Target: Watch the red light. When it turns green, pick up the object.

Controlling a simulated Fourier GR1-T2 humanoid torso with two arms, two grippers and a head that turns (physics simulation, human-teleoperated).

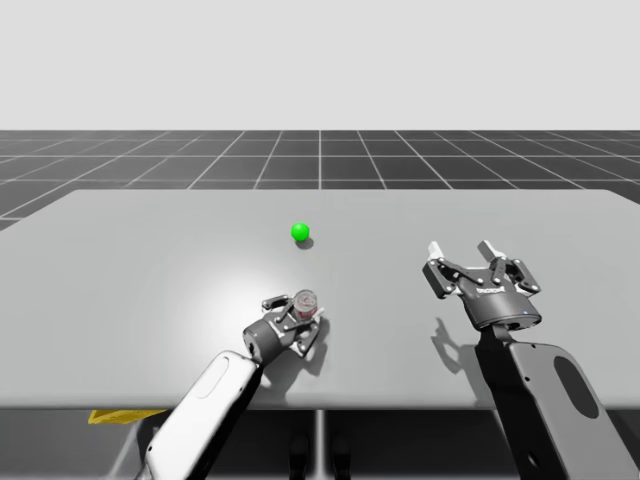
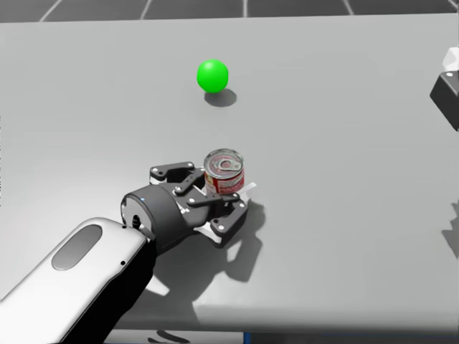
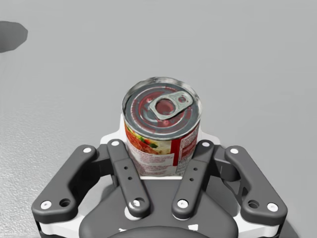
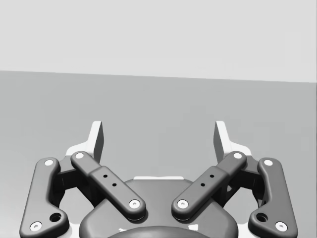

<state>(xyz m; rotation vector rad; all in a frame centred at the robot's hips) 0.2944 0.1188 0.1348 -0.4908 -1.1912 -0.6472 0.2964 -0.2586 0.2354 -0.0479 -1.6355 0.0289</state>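
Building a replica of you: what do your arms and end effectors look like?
My left forearm: white shell, grey oval inset, black underside. My right forearm: grey, darker oval. Both my left end effector and right end effector: dark grey linkage bars, silver pivot pins, white fingertips.

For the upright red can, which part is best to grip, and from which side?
Probably grip the red can by its curved side wall, coming level from my side: it stands upright. My left gripper has its jaws on two opposite sides there.
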